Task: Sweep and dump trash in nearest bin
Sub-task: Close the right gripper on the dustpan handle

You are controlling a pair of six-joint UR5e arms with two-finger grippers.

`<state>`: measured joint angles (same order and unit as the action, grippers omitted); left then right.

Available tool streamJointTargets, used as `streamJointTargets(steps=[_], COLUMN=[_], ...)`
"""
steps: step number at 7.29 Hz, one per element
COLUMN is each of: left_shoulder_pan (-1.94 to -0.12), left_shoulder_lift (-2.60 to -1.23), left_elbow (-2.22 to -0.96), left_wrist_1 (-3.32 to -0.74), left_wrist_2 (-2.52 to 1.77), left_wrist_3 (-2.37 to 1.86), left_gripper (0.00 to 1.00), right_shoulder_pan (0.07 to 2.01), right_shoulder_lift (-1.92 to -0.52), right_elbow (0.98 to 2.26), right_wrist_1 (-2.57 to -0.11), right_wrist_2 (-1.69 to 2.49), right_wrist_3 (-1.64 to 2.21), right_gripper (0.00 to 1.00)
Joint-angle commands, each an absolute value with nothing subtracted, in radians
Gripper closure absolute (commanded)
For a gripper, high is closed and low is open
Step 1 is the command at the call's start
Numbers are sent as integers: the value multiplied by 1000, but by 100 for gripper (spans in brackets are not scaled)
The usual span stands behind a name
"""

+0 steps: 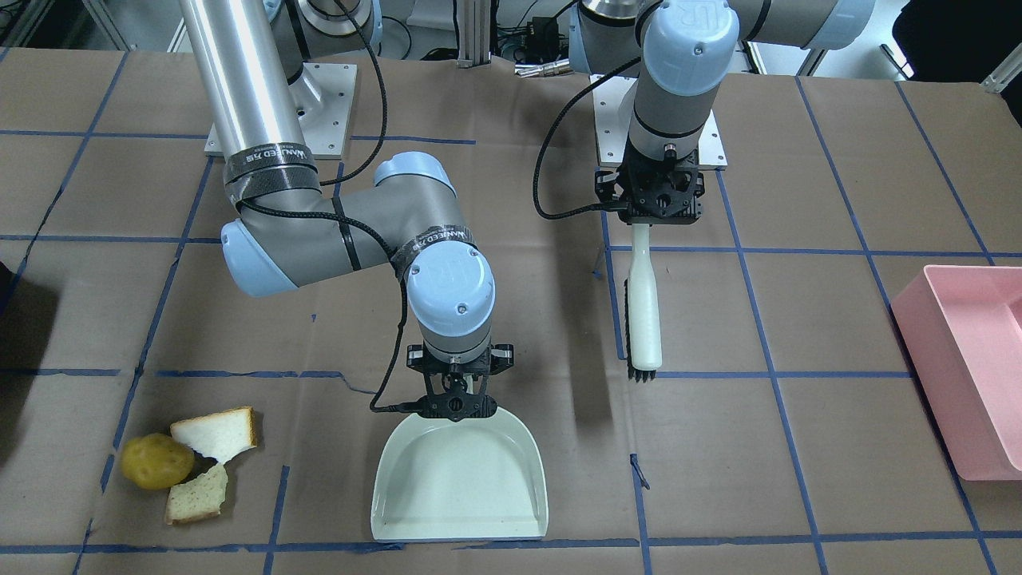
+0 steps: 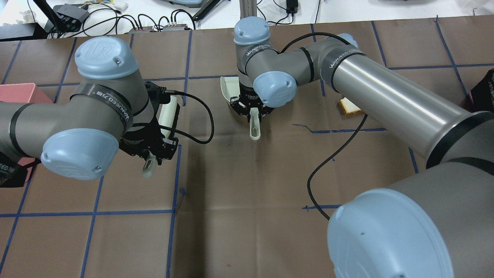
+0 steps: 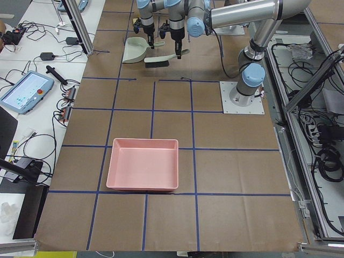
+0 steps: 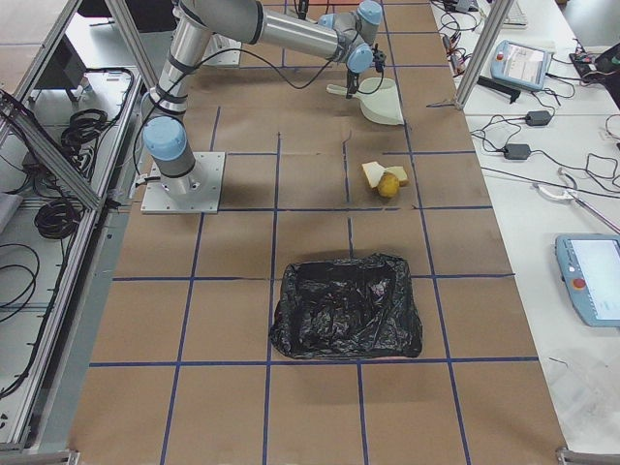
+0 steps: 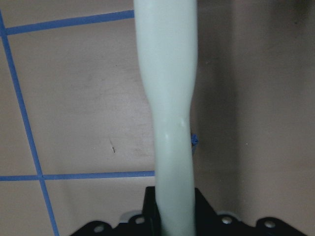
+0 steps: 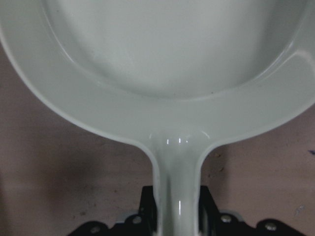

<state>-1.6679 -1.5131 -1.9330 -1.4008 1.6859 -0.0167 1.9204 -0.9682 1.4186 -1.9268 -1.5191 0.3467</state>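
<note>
The trash lies together on the table: a yellow-brown potato-like lump and two torn pieces of white bread. My right gripper is shut on the handle of a pale dustpan, which lies flat to the side of the trash, a short gap away. My left gripper is shut on the handle of a white brush, held above the table with its bristles at the far end. The wrist views show the brush handle and the dustpan in the jaws. The pan holds nothing.
A pink bin stands at the table end on my left side, also in the exterior left view. A bin lined with a black bag stands on my right side, beyond the trash. Blue tape lines grid the brown table.
</note>
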Motion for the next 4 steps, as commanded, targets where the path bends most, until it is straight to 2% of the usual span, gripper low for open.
streamJointTargets(steps=[1,4], left_shoulder_pan=[-1669,-1671], left_shoulder_lift=[-1511,-1516], left_elbow=[-1936,-1936], left_wrist_1=[-1404,-1404], left_wrist_2=[1686,1684], left_wrist_3=[-18,-18], left_gripper=[100,100], right_shoulder_pan=[1911,1887], right_shoulder_lift=[-979,-1029], right_elbow=[1410,1327], right_wrist_1=[-1924,-1780], right_wrist_2=[-1520,-1519], right_wrist_3=[345,347], right_gripper=[98,98])
